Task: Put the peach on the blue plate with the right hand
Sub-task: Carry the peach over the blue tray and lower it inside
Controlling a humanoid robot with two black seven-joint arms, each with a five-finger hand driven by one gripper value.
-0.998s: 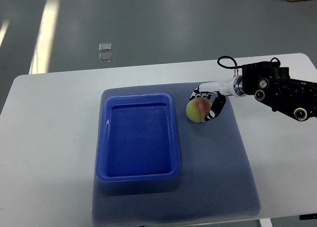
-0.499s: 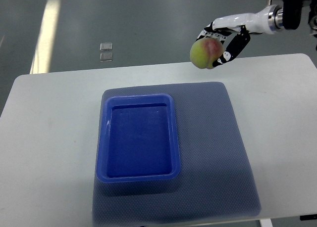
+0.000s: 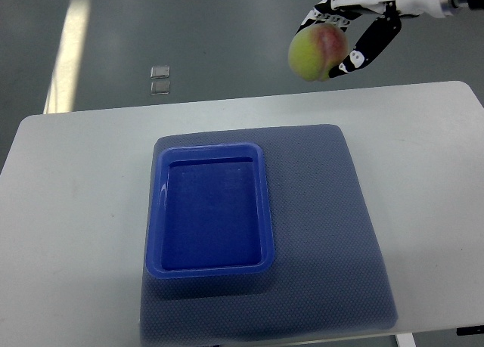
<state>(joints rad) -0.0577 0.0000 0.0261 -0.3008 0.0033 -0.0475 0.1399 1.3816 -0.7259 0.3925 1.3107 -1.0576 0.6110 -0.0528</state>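
The peach (image 3: 318, 52), yellow-green with a red blush on its upper side, is held in the air near the top right of the view, above and beyond the far edge of the tabletop (image 3: 76, 203), with the grey floor (image 3: 227, 37) seen behind it. It is gripped by the right hand (image 3: 349, 31), whose white and black fingers (image 3: 370, 46) are curled around its top and right side; the arm enters from the right edge at the very top of the view. The blue plate (image 3: 155, 211), a deep rectangular dish with rounded corners, is seen with nothing inside it, well apart from the peach, lying left of the tabletop's centre. It is set on the left half of a grey-blue textured mat (image 3: 333, 233), which covers the middle of the tabletop and reaches its near edge; the right half of the mat is bare. The white tabletop shows around the mat on the left, far and right sides. On the floor beyond the far edge, to the left of the peach, two small pale squares (image 3: 159, 80) lie just beside each other. A bright streak of light is seen on the floor at the far left.
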